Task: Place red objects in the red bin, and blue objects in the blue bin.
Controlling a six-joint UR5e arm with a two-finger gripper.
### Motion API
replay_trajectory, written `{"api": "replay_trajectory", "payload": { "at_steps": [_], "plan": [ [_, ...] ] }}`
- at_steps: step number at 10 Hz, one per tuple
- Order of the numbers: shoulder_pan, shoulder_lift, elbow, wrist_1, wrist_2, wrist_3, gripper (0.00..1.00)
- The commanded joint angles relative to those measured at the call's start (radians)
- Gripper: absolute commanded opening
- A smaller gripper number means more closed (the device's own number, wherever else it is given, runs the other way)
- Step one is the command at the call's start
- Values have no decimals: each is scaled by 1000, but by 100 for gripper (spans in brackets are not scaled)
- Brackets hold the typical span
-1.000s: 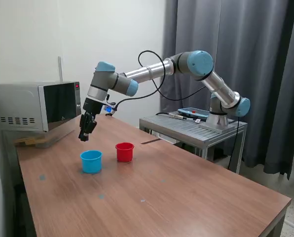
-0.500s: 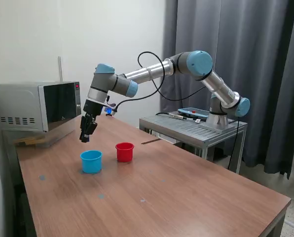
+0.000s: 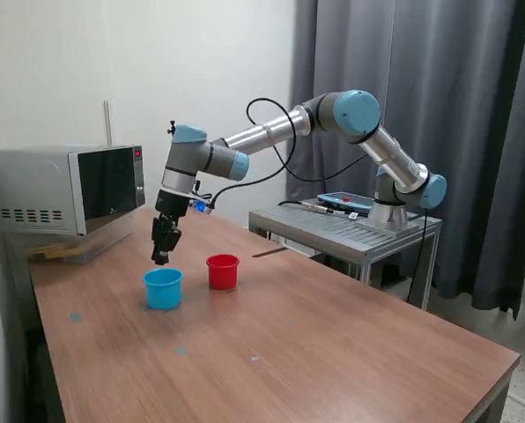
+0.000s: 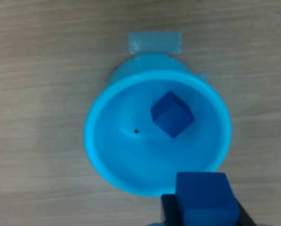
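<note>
While the gripper [image 3: 161, 258] hangs just above the blue bin [image 3: 163, 287], its fingers are closed on a dark blue cube [image 4: 204, 197]. In the wrist view, this held cube sits over the near rim of the bin, and a second dark blue cube [image 4: 172, 114] lies tilted on the bin floor. The blue bin stands upright on the desk [image 3: 333, 352], toward the far edge near the microwave [image 3: 64, 189]. The red bin [image 3: 223, 270] stands just beside it, toward the exterior view's right, not touching.
</note>
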Motion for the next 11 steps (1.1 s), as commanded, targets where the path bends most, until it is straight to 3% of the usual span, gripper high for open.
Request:
{"api": "replay_trajectory", "payload": {
  "at_steps": [1, 11],
  "plan": [
    [0, -3, 8, 0, -1, 0, 0],
    [-21, -3, 31, 0, -2, 0, 0]
  ]
}}
